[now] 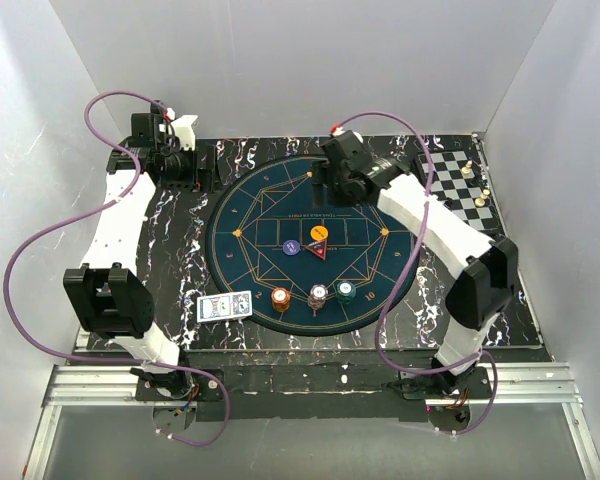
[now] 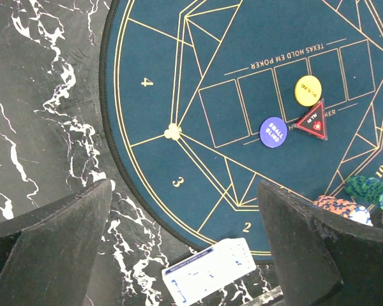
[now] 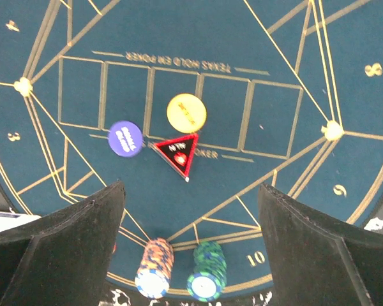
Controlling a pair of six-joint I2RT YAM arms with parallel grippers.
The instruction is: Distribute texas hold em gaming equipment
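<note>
Both grippers wide open, empty. My left gripper [image 2: 184, 210] hangs over far-left counter [image 2: 38, 95], off mat [image 2: 179, 57]. My right gripper [image 3: 190, 204] hangs at mat's far side.

Cards [image 2: 209, 271] flat on counter at mat's near-left rim. Chip stacks [image 3: 154, 268] in row at near rim. Yellow disc [image 3: 186, 113], blue disc [image 3: 125, 138], triangle [image 3: 179, 153] bunched mid-mat.

Risks:
- Triangle tight against yellow disc: pinch one, drag other.
- Stacks close: finger clips neighbour, topples it.
- Cards thin: may fan or slide.
- Both arms reaching mid-mat: could collide.
</note>
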